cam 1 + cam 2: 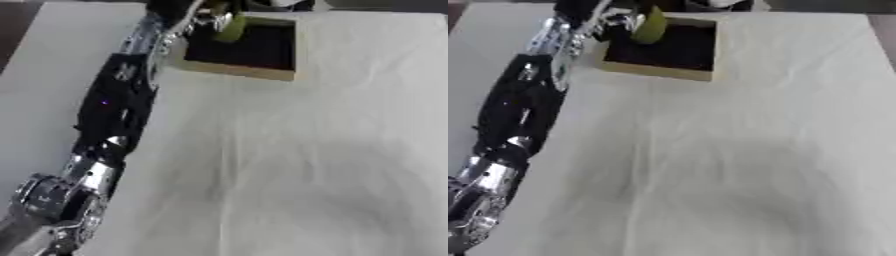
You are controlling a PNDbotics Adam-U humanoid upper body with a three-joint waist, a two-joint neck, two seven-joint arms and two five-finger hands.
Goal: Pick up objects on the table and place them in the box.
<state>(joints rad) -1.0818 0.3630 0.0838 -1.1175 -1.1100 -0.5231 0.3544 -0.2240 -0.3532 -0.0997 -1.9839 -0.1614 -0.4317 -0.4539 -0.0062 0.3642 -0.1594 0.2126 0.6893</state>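
Left hand (619, 20) at upper left of frame, fingers clamped on yellow-green object (650, 29), held over dark interior of wooden box (658, 71). Box sits on white counter (737, 150), top centre.

The left arm (114, 115) comes in from the lower left corner and stretches far forward, nearly straight — silver joints near the bottom, a black forearm in the middle, a silver wrist section higher up. The left hand (619, 20) sits at the top of both views, its fingers (220, 20) curled round a yellow-green object (651, 27) — how the thumb lies cannot be made out. The right arm and hand show in neither view.
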